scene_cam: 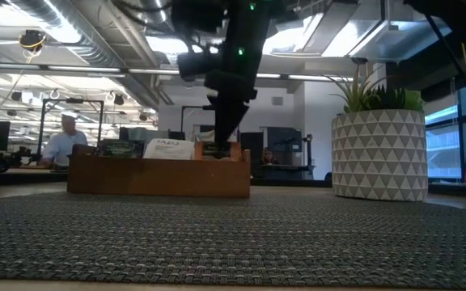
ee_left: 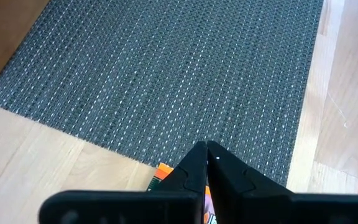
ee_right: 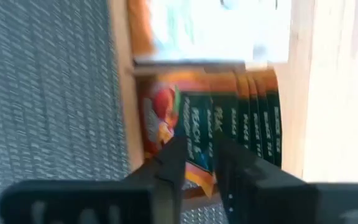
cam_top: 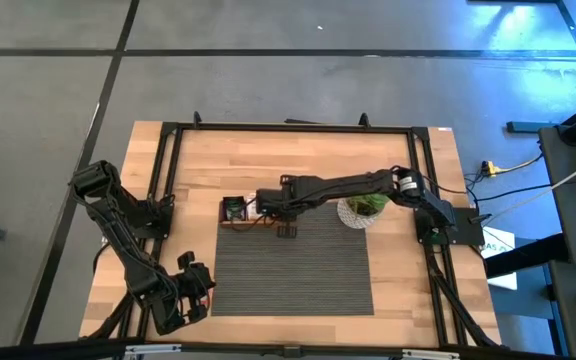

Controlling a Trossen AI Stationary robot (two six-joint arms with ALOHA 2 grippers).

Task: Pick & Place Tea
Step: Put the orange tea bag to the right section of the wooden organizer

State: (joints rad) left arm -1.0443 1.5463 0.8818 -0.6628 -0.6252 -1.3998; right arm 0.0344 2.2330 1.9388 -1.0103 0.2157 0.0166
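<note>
High: right gripper [cam_top: 286, 228] over wooden tray [cam_top: 243, 211] at mat's [cam_top: 293, 270] far edge; left gripper [cam_top: 205, 290] parked at near-left corner.
Low: sachets [scene_cam: 168, 149] upright in tray.
Left wrist: fingers shut, empty, above orange sachet [ee_left: 161, 173].
Right wrist: fingers narrowly apart astride peach sachet [ee_right: 197, 149] in end compartment.

1 camera looks straight down, 1 level across the woven mat [scene_cam: 233, 234], 2 ride the wrists close above it.
</note>
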